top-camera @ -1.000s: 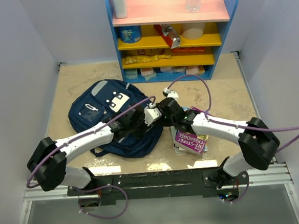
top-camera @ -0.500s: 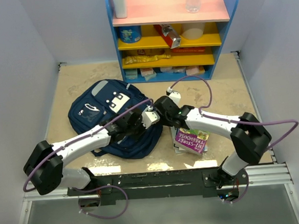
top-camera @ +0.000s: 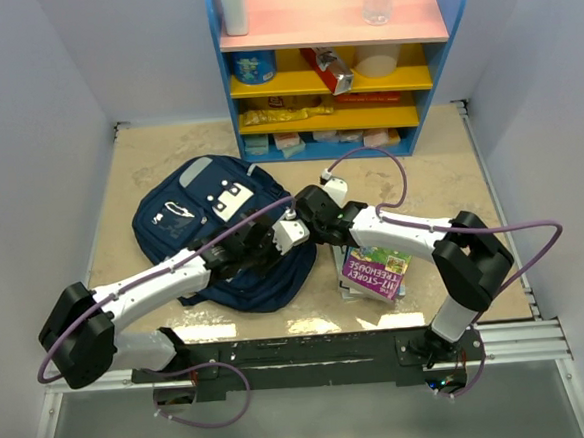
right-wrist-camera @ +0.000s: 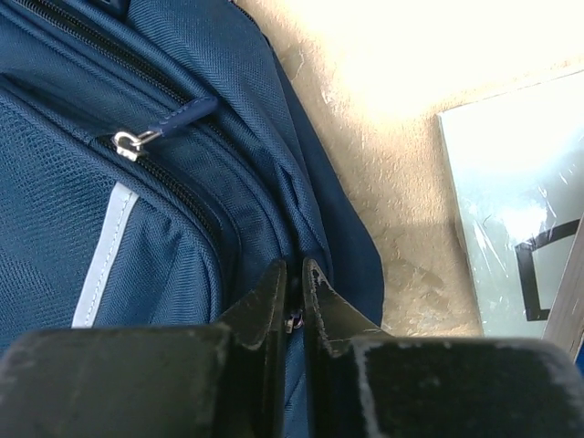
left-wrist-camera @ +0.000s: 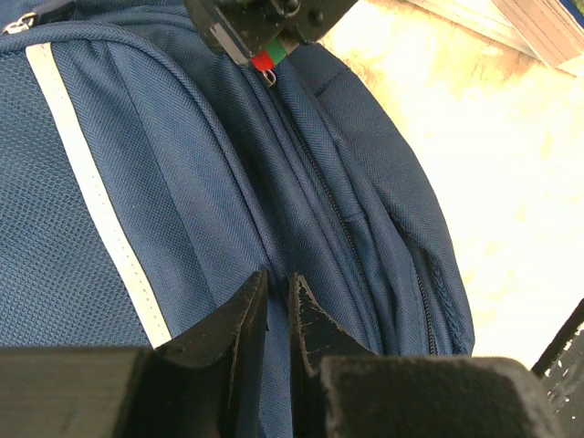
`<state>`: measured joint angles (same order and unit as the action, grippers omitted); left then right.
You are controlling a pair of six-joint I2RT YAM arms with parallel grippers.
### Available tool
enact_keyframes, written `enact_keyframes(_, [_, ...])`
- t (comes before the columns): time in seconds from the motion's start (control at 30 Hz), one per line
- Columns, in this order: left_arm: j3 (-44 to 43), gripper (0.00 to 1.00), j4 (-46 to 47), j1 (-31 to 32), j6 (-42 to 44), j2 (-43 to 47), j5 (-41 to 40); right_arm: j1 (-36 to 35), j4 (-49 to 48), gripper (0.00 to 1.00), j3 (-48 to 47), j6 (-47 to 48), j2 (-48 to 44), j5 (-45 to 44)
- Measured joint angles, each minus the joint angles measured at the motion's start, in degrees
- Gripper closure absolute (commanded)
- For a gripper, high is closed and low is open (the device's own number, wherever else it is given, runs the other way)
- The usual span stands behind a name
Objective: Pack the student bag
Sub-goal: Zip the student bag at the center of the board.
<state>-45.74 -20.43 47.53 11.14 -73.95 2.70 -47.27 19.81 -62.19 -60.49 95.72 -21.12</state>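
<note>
The navy student bag lies flat on the table left of centre, and both grippers meet at its right edge. My left gripper is shut on a fold of the bag's fabric beside a zip line; its jaws pinch the cloth. My right gripper is shut on a zip pull at the bag's side seam. In the left wrist view the right gripper's fingertips hold a small red and green tag. A second zip pull lies free on the bag.
A stack of books with a purple cover on top lies right of the bag; a pale book shows in the right wrist view. A blue and yellow shelf with packets and bottles stands at the back.
My right gripper has moved slightly left and back along the bag's edge, and its elbow has swung inward. My left arm has shifted a little left. Both stay shut.
</note>
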Motion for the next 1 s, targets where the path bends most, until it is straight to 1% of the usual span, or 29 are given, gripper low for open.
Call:
enact_keyframes(0.03, [0.00,0.82,-0.02,0.00,0.07,0.07,0.00,0.00,0.04,0.98,0.00,0.00,0.00,-0.04])
enact_keyframes(0.07, [0.00,0.82,-0.02,0.00,0.20,0.13,0.02,0.00,0.09,1.00,0.00,0.00,0.00,-0.17])
enact_keyframes(0.23, [0.00,0.83,-0.02,0.00,0.44,0.26,0.09,-0.04,0.37,1.00,0.00,-0.09,0.00,-1.05])
enact_keyframes(0.3, [0.02,0.88,-0.02,0.00,0.55,0.35,0.26,-0.15,0.42,1.00,0.00,-0.02,-0.17,-1.73])
enact_keyframes(0.33, [0.02,0.95,-0.07,0.00,0.70,0.39,0.61,-0.24,0.52,1.00,0.00,0.02,-0.33,-2.05])
enact_keyframes(0.4, [0.02,1.00,-0.28,-0.07,1.22,0.50,1.57,-0.33,1.09,1.00,-0.02,0.15,-0.63,-2.97])
enact_keyframes(0.6, [0.00,1.00,-1.40,0.28,3.76,0.81,6.36,0.09,3.65,1.00,-1.75,1.99,-0.74,-6.47])
enact_keyframes(0.73, [-0.04,1.00,-2.43,1.18,5.97,1.22,10.69,1.68,5.29,1.00,-2.82,3.58,-0.63,-8.13])
enact_keyframes(0.87, [-0.09,1.00,-3.54,2.19,8.63,1.60,14.38,3.67,4.94,1.00,-3.26,5.40,-0.50,-8.31])
enact_keyframes(1.0, [-0.20,1.00,-9.01,4.07,12.20,1.68,19.76,5.03,3.74,1.00,-4.59,7.61,0.66,-9.46])
